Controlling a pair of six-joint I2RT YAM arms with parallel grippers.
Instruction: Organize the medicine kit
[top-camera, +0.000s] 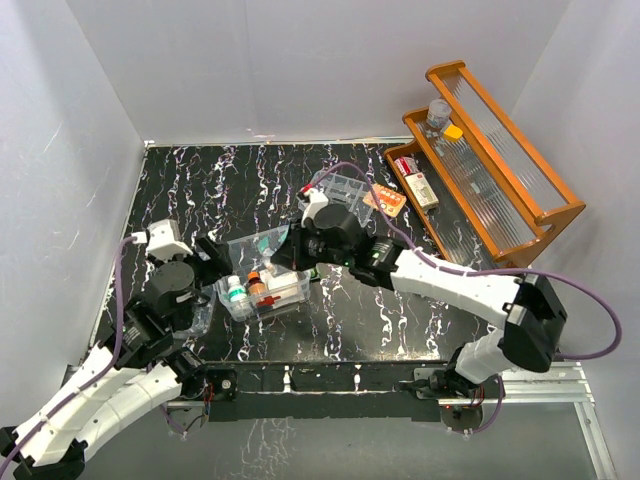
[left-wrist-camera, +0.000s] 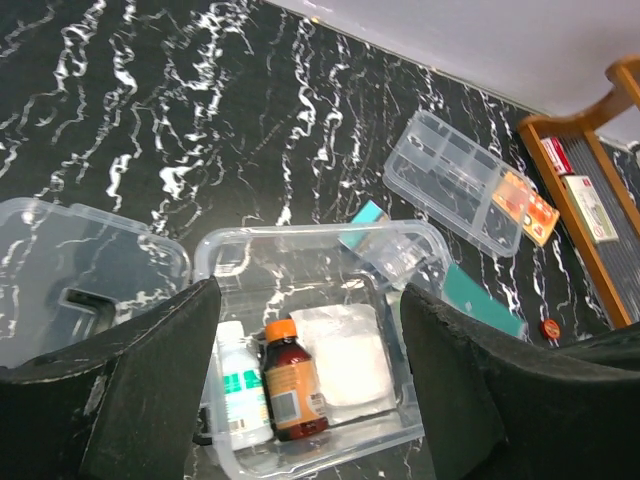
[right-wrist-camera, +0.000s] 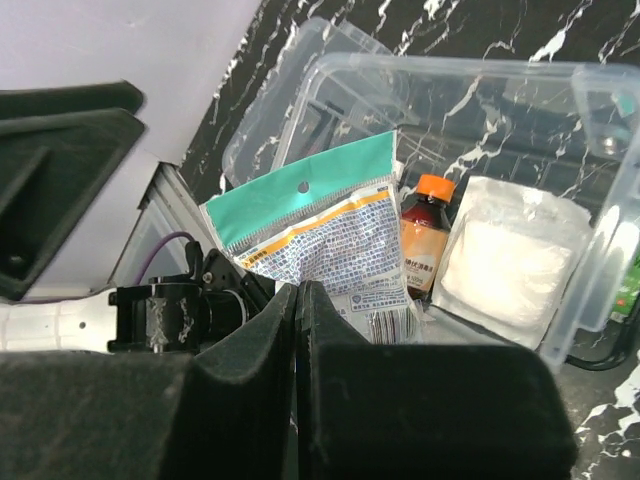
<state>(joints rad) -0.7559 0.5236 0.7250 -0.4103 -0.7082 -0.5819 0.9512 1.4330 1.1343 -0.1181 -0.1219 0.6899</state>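
The black marbled table (top-camera: 200, 190) fills the top view, and an orange-brown wooden tiered rack (top-camera: 520, 190) stands at its far right corner with a few small boxes (top-camera: 420, 187) on its lower shelf. The medicine kit (top-camera: 285, 298) sits open near the middle of the table, toward the near edge and between the two arms. Its clear lid (left-wrist-camera: 60, 250) lies flat on the table just beside its left side. Well beyond the kit, nearer the rack, lies a clear divided tray (top-camera: 345, 190) with an orange packet (top-camera: 385, 203) at its right end. The left gripper (left-wrist-camera: 310, 295) hangs over the near left side of the kit with its fingers (left-wrist-camera: 170, 380) spread wide and nothing between them. The right gripper (right-wrist-camera: 300, 300) reaches in from the far right, its jaws pressed together on the lower edge of a flat packet (right-wrist-camera: 320, 230) with a teal header strip, held over the kit's opening. On the kit's floor lie a white pad in a clear pouch (left-wrist-camera: 345, 360), a brown bottle with an orange cap (left-wrist-camera: 290, 385) just beside it, and a white bottle with a green label (left-wrist-camera: 238, 385) against the brown one.
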